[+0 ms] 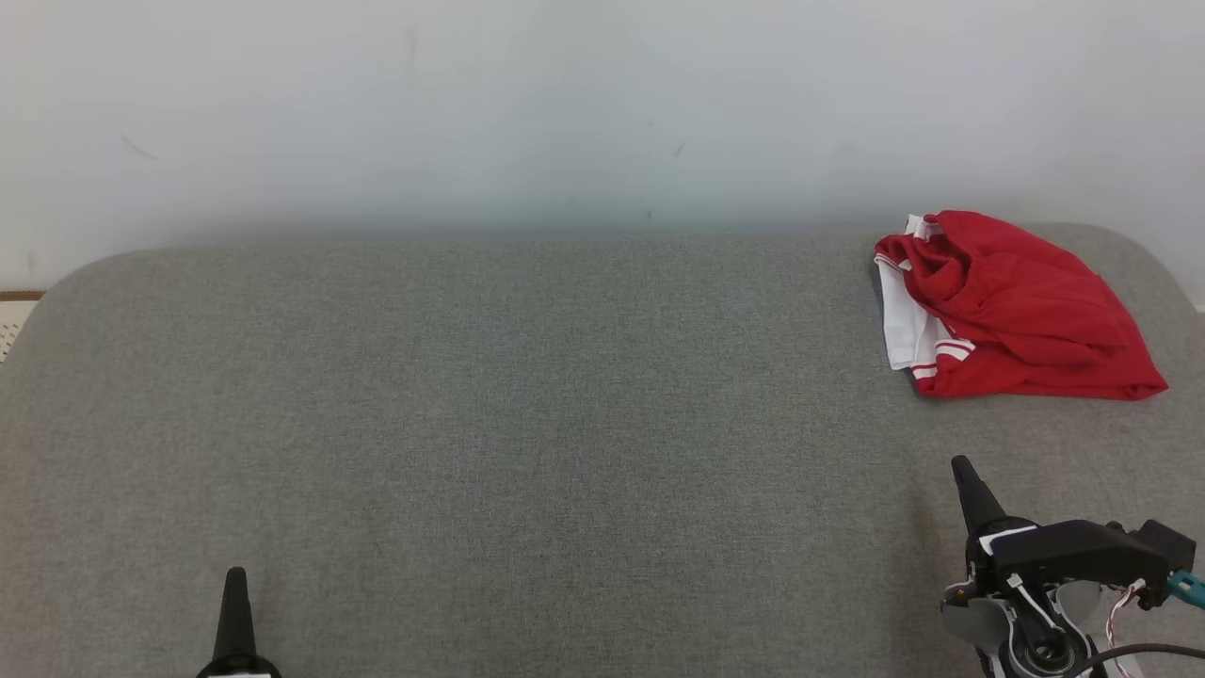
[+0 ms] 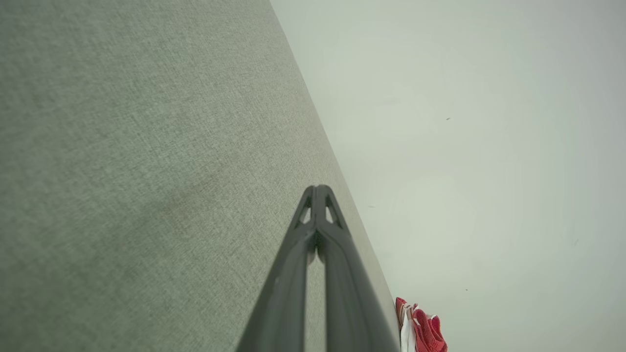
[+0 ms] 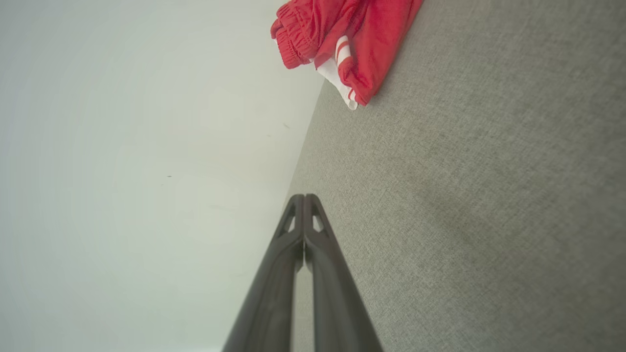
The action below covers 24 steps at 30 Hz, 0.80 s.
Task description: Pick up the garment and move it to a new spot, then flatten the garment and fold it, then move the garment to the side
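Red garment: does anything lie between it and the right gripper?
Nothing visible. Only bare grey fabric surface separates the right gripper, jaws shut, from the red and white garment at the far right.

Left gripper [image 1: 234, 586] sits at seven o'clock of the head view, right gripper [image 1: 967, 478] at four o'clock; both pinched together, empty, fingers pointing near twelve.

- The left gripper [image 1: 235, 574] is showing long, dark, pointy fingers [image 2: 288, 283].
- The right gripper [image 1: 961, 463] is showing a black block [image 1: 1064, 551] and grey round parts [image 1: 979, 621].
- Red-and-white wires [image 1: 1120, 603], a black cable [image 1: 1144, 652] and a blue plug [image 1: 1188, 588] are sticking out.
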Motion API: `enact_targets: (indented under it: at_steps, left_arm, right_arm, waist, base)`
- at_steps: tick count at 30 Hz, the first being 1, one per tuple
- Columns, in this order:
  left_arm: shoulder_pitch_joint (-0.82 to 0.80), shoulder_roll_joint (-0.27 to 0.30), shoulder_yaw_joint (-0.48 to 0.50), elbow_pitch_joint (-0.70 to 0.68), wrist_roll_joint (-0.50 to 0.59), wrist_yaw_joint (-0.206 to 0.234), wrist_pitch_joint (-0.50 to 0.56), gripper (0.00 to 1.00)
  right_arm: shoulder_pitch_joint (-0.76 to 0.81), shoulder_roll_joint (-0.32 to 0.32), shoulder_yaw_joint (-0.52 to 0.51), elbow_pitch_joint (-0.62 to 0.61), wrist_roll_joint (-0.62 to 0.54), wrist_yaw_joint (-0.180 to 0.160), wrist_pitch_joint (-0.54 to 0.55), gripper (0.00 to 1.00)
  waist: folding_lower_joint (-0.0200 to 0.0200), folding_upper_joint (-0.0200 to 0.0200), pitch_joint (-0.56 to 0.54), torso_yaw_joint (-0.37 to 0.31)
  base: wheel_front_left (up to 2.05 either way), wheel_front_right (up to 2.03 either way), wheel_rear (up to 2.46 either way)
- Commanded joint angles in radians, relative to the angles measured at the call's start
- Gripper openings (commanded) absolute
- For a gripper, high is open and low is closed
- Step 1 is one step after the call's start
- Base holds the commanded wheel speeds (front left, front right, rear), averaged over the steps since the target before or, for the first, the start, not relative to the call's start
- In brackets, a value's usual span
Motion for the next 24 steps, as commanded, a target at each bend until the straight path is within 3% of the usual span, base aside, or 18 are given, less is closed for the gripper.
enact_targets:
  at_steps: [1, 24]
  left_arm:
    - [-0.026, 0.001, 0.010, 0.008, -0.035, -0.011, 0.006, 0.00]
    - [-0.076, -0.021, 0.036, 0.073, -0.211, -0.047, 0.034, 0.00]
  right_arm:
    - [-0.026, 0.001, -0.009, 0.007, 0.034, 0.000, 0.009, 0.00]
    - [-0.088, 0.006, -0.058, 0.081, 0.224, 0.000, 0.061, 0.00]
  waist:
    - [0.0001, 0.0000, 0.001, 0.000]
    - [0.0001, 0.0000, 0.007, 0.004]
  base:
    - [0.00, 0.00, 0.00]
    - [0.00, 0.00, 0.00]
